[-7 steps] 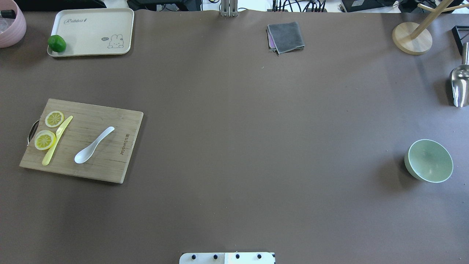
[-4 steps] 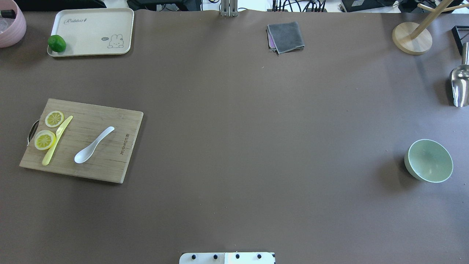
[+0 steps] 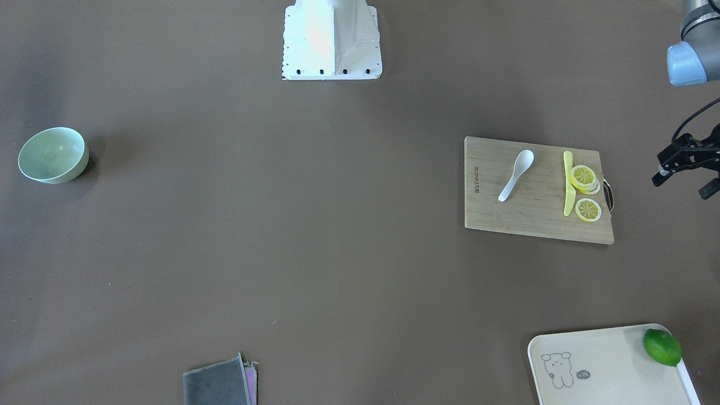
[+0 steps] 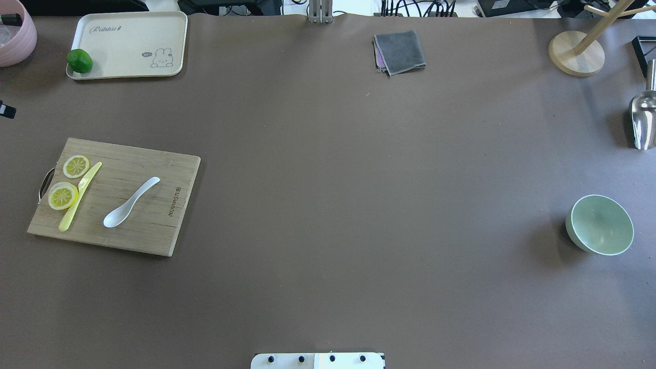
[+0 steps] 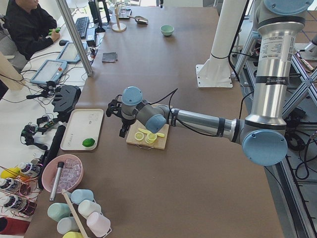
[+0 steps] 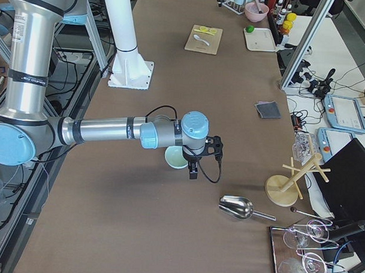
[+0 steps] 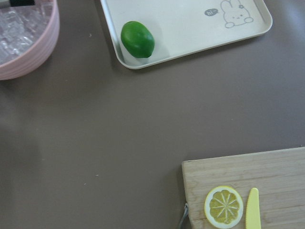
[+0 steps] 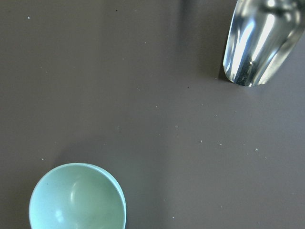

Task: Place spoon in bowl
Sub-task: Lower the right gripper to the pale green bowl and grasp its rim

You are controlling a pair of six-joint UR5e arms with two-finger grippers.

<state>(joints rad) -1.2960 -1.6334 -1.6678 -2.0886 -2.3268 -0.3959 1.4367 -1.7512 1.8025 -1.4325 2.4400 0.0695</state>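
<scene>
Left gripper (image 3: 682,185) is hovering, fingers apart, beside the cutting board (image 3: 534,222); the right gripper (image 6: 193,169) is gaping too.
Brown table (image 4: 328,205) is stretching beside a cluttered desk (image 5: 20,116); the bowl (image 4: 599,224) is sitting well apart from the spoon (image 4: 130,203), which is lying on the board.

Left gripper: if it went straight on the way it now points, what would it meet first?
Probably bare table. The left gripper points down, and its wrist view shows brown surface between the tray and the cutting board. The exact landing spot is unclear.
</scene>
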